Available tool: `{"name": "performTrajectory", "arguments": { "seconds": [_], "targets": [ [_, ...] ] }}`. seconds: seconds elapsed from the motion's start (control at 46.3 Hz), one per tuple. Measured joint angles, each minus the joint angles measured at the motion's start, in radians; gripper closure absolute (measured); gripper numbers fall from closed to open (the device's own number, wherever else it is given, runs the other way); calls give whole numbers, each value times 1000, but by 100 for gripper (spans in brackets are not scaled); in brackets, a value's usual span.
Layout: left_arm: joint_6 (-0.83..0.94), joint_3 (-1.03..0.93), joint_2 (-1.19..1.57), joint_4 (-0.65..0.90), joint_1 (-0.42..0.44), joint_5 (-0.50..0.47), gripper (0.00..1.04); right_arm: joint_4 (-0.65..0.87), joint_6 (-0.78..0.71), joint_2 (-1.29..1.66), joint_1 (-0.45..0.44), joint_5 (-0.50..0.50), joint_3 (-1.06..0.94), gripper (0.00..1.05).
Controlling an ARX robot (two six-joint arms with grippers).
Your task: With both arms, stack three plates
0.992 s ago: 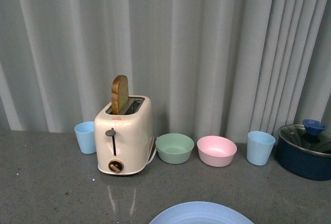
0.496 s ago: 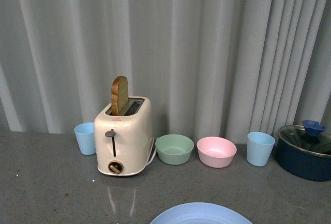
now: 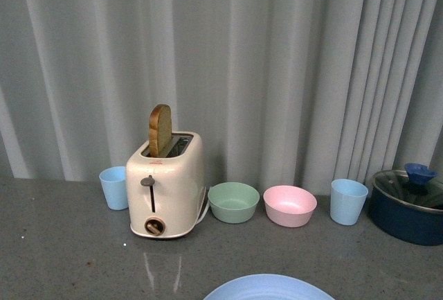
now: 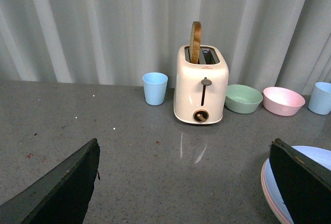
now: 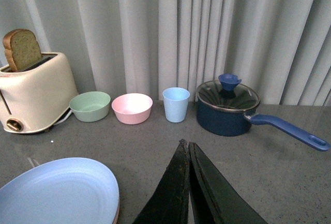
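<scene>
A light blue plate (image 3: 268, 287) lies at the near edge of the grey counter, cut off by the front view's lower border. In the left wrist view this blue plate (image 4: 319, 158) rests on a pink plate, of which only the rim (image 4: 268, 189) shows. My left gripper (image 4: 184, 146) is open over bare counter beside the stack, with one finger (image 4: 305, 182) in front of the plates. My right gripper (image 5: 186, 145) is shut on nothing, on the other side of the blue plate (image 5: 57, 193). Neither arm appears in the front view.
Along the curtain at the back stand a pale blue cup (image 3: 114, 187), a cream toaster (image 3: 166, 188) with a bread slice, a green bowl (image 3: 234, 201), a pink bowl (image 3: 290, 205), a second blue cup (image 3: 348, 201) and a dark blue lidded saucepan (image 5: 227, 108) with a long handle.
The toaster, bowls and blue plate sit slightly lower in the front view than a second ago. Nothing on the counter has moved relative to the rest.
</scene>
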Motion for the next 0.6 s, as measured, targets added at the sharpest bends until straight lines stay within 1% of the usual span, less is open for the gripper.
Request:
{"name": "performTrajectory", "arguments": {
  "seconds": [0.388,0.432,0.518,0.604],
  "targets": [
    [0,0,0,0,0,0,7,-121,0,-122,0,0,0,102],
    [0,0,0,0,0,0,7,-157,0,-153,0,0,1,102],
    [0,0,0,0,0,0,7,-287,0,-253,0,0,1,102],
    [0,0,0,0,0,0,7,-293,0,-290,0,0,1,102]
  ]
}}
